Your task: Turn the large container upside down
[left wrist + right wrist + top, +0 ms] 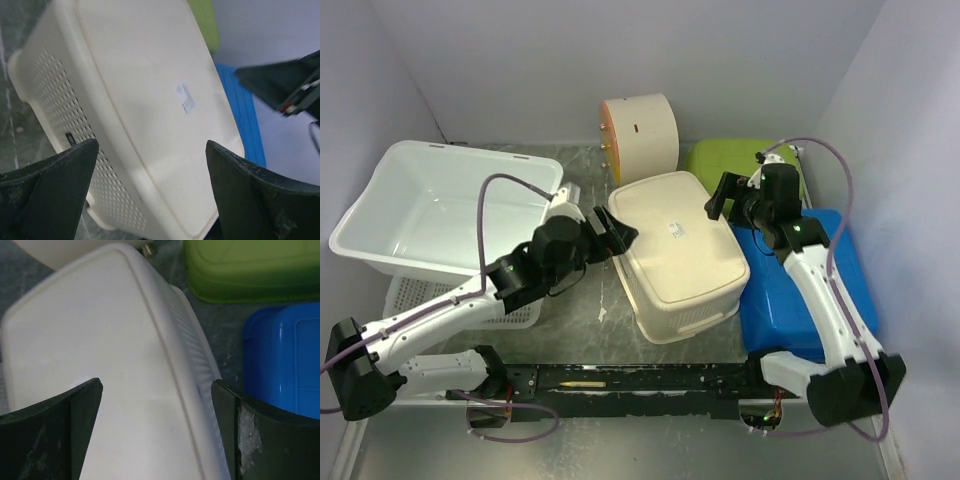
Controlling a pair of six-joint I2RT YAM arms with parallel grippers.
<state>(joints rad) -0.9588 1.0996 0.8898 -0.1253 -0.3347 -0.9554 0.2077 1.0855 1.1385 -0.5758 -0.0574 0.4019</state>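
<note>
Cream basket point(678, 255) lies base-up in the middle of the table point(580, 310), between my two claws.
Left claw point(620, 232) and right claw point(722, 195) are both spread, pinching nothing. I judge the basket light, flexible and slick on top, so I'd grip the lower rim on opposite sides.

cream perforated container point(680, 255), blue bin point(775, 300), green bin point(720, 160)
</note>
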